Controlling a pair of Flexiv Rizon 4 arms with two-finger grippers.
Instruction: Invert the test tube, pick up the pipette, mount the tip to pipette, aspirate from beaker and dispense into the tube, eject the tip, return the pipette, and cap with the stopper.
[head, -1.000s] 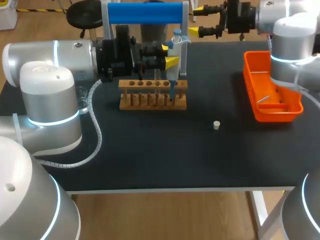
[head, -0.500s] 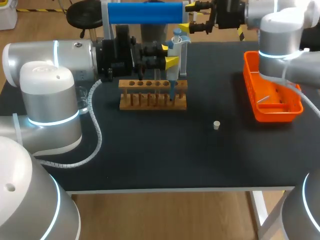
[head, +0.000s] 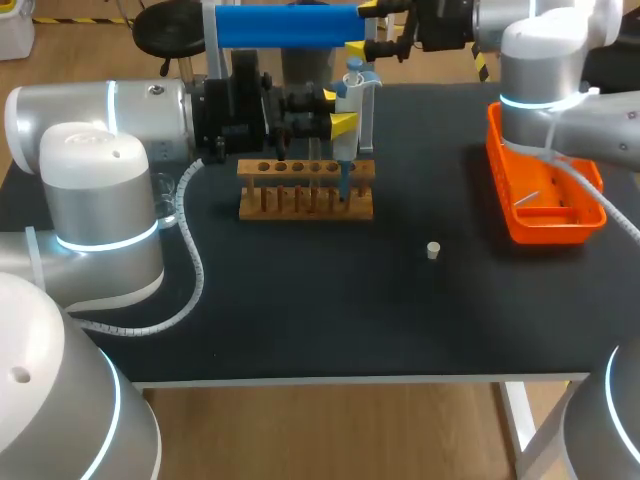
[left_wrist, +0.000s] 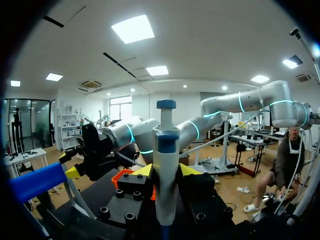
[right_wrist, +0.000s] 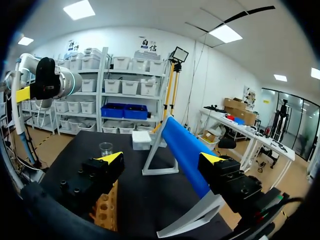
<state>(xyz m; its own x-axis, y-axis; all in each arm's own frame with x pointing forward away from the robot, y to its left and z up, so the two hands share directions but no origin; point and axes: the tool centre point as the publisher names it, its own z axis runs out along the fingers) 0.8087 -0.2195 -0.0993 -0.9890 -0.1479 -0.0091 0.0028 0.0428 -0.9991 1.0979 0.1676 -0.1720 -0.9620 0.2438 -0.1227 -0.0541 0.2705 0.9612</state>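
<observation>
At back centre of the table (head: 300, 300): left gripper (head: 337, 110) clamped on the pipette (head: 347, 148), one yellow finger (head: 343, 125) on each side of its body. Left wrist view agrees: pipette (left_wrist: 165, 170) upright between the fingers. Blue tip (head: 345, 185) is mounted, its end down at a hole near the right end of the rack (head: 300, 200). Tube in the rack: cannot tell.

Right gripper (head: 362, 28) at the far edge, just beside the right end of the blue roll (head: 288, 25). Jaws apart, nothing held. Right wrist view: roll (right_wrist: 182, 150) runs ahead of the spread fingers; beaker (right_wrist: 106, 148) stands on the table beyond the rack (right_wrist: 106, 210).

Stopper (head: 433, 250) lies alone on the table, well right of the rack and apart from both grippers. Orange tray (head: 590, 215) at the right edge
</observation>
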